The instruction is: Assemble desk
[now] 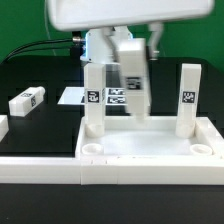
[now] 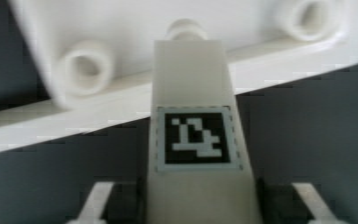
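Observation:
The desk's white tabletop slab (image 1: 145,150) lies flat at the front, with round holes in its near corners. Two square legs stand upright on its far side, one at the exterior view's left (image 1: 93,100) and one at its right (image 1: 187,98). My gripper (image 1: 128,72) is shut on a third leg (image 1: 132,95), held slightly tilted above the slab between them. In the wrist view this tagged leg (image 2: 197,120) runs out from between my fingers (image 2: 101,205) toward the slab's rim (image 2: 140,90), between two of its holes (image 2: 82,68).
A loose tagged leg (image 1: 27,100) lies on the black table at the exterior view's left. The marker board (image 1: 72,97) lies behind the slab. White border bars (image 1: 40,165) run along the front and left edges. The arm's base (image 1: 98,45) stands at the back.

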`<state>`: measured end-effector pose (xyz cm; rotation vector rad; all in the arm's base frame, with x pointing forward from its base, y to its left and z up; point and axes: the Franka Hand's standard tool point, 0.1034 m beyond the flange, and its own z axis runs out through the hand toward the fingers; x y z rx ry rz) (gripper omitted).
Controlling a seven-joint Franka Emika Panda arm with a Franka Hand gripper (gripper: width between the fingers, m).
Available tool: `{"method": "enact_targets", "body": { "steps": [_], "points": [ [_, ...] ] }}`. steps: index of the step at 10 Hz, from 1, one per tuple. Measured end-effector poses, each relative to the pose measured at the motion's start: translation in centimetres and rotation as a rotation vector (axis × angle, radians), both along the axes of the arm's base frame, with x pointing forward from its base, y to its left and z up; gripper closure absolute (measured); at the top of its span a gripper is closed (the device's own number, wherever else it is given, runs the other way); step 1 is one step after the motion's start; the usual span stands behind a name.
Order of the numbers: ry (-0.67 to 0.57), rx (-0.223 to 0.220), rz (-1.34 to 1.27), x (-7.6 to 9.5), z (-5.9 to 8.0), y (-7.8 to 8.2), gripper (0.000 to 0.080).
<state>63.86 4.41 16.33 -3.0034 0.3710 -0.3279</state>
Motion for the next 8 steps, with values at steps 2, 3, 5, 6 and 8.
{"method": "enact_targets", "body": {
  "steps": [2, 3, 5, 6, 8],
  "points": [
    [-0.069, 0.004, -0.054, 1.2, -0.1, 1.4, 0.0511],
    [-0.065, 0.001, -0.046, 1.0, -0.3, 1.3, 0.0511],
    [-0.204, -0.02, -0.05, 1.6, -0.2, 1.6, 0.0511],
    [-0.197, -0.018, -0.059, 1.0, -0.7, 2.1, 0.0511],
    [-0.206, -0.03, -0.004, 0.0, -1.4, 4.9, 0.0511]
  ]
}}
